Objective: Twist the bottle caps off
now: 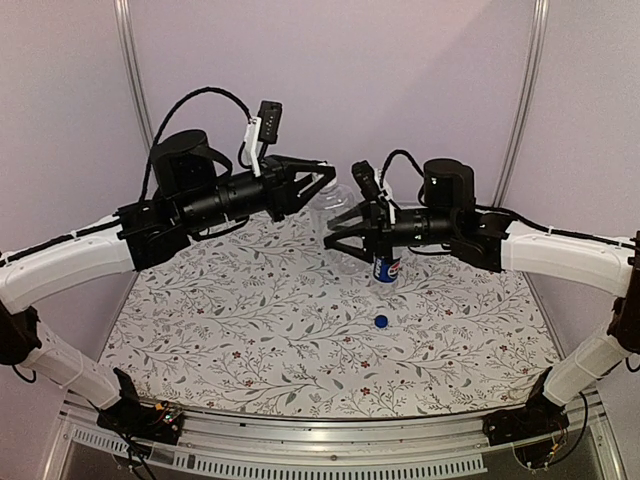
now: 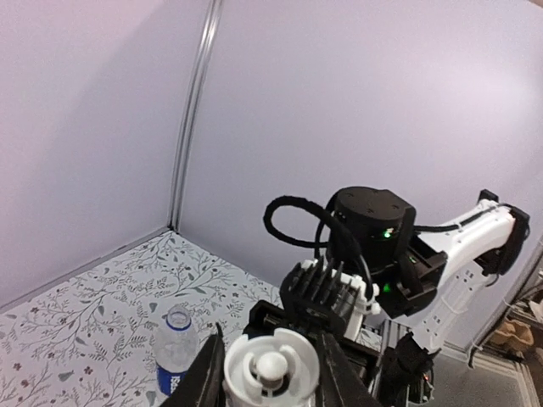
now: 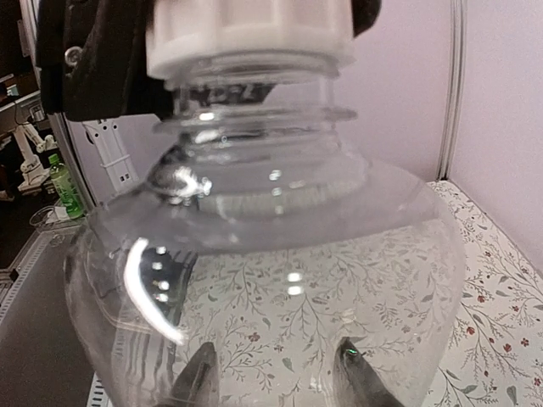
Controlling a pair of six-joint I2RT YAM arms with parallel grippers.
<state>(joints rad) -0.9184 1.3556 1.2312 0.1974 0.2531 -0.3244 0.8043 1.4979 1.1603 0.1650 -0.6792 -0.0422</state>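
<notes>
The plain clear bottle (image 1: 338, 212) is held in the air between both grippers and fills the right wrist view (image 3: 271, 254). Its white cap (image 3: 250, 34) sits on the neck. My left gripper (image 1: 322, 180) is shut on that cap, which the left wrist view shows end-on (image 2: 271, 366) between the fingers. My right gripper (image 1: 338, 238) is shut on the bottle's body; its fingertips (image 3: 199, 377) show through the plastic. The Pepsi bottle (image 1: 386, 268) stands on the table with an open neck, also in the left wrist view (image 2: 176, 352). The blue cap (image 1: 381, 321) lies on the table in front of it.
The table wears a floral cloth (image 1: 250, 330). Pale walls with metal corner posts (image 1: 130, 60) close the back and sides. The right arm's wrist (image 2: 373, 246) is close in front of my left gripper. Metal rail (image 1: 330, 440) at the near edge.
</notes>
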